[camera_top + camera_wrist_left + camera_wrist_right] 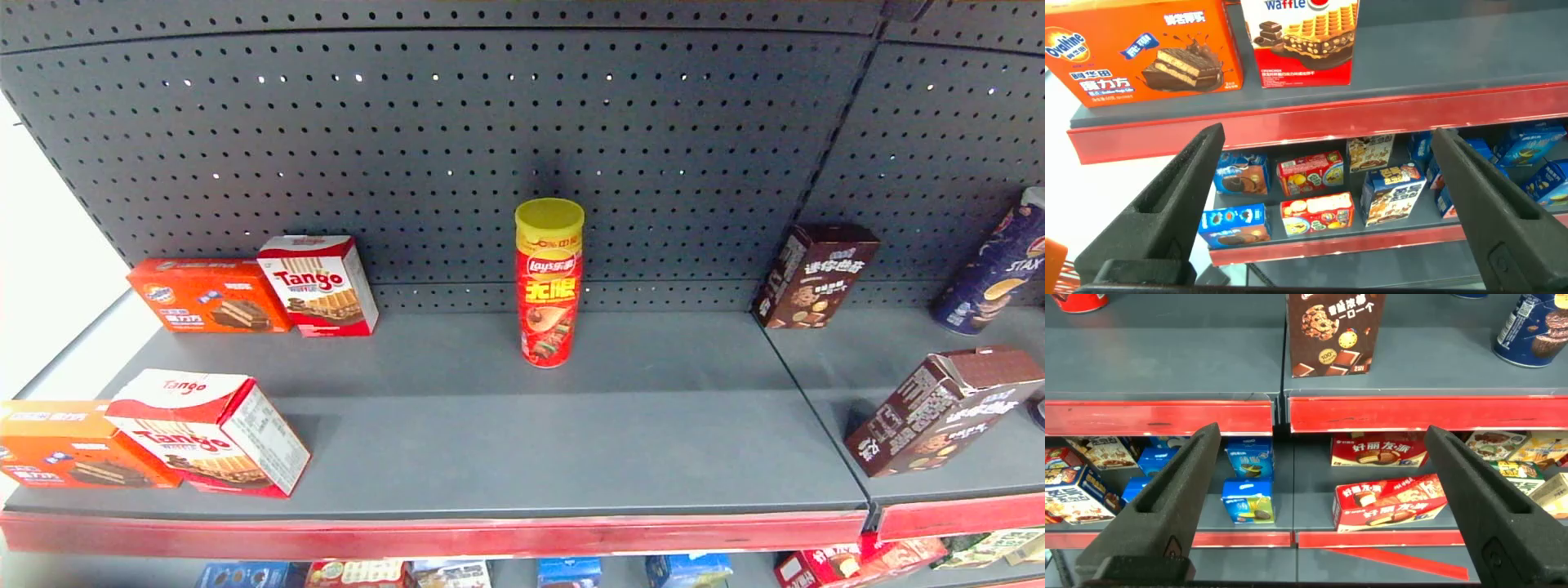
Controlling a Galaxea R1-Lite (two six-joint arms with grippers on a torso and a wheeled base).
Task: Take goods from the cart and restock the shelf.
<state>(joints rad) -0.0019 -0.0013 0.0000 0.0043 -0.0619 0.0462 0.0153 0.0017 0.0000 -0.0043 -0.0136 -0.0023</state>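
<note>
The red chip can (549, 286) stands upright in the middle of the shelf (490, 441), well apart from the wafer boxes (320, 284). Your left gripper (1327, 139) and right gripper (1321, 434) are both spread wide and empty, facing the shelf's red front edge (433, 535). Bring either one in carelessly and a finger may catch that edge or topple the tall can.

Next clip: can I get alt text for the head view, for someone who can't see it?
A red chip can with a yellow lid stands upright near the middle of a grey shelf backed by pegboard. At its left end sit wafer boxes, front and back; brown cookie boxes sit on the neighbouring section to the right.
</note>
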